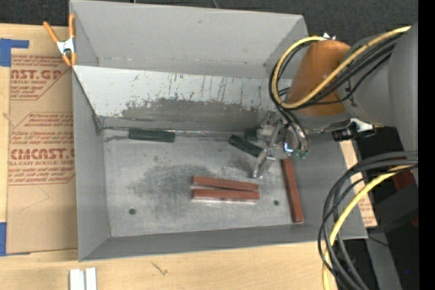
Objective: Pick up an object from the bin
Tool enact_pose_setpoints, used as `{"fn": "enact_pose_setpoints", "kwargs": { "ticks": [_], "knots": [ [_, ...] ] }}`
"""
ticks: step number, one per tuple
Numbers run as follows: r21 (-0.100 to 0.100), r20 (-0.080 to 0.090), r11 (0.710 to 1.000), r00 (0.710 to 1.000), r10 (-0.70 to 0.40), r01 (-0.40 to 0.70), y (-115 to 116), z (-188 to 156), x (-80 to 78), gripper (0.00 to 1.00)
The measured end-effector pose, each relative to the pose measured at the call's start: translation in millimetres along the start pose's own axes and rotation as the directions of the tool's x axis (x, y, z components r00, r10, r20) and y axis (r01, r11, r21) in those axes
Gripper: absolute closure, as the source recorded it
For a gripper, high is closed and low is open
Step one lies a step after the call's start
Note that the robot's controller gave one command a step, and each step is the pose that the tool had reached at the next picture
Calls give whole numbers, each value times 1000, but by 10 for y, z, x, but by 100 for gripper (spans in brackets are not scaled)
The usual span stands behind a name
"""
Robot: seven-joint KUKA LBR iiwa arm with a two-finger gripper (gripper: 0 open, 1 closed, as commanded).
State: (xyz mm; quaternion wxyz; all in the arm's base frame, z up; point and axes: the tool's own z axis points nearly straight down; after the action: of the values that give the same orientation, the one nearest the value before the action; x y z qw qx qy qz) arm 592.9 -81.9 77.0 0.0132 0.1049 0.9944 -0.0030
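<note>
Dark green stick (242, 143), right part of bin (170, 37), just beside my gripper (262, 170); grasp state: cannot tell

Perhaps "CAST ACRYLIC" on cardboard (34, 119)

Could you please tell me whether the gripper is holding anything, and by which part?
It cannot be told. The gripper is low in the bin, beside a dark green marker and near two reddish-brown bars; no hold is visible.

scuffed matt grey metal bin (146, 176)
</note>
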Motion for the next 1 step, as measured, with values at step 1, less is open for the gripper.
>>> {"fn": "enact_pose_setpoints", "kwargs": {
  "ticks": [1],
  "knots": [
    [-5, -8, 982, 982, 187, -187, -161, 6, -17, 100]
  ]
}}
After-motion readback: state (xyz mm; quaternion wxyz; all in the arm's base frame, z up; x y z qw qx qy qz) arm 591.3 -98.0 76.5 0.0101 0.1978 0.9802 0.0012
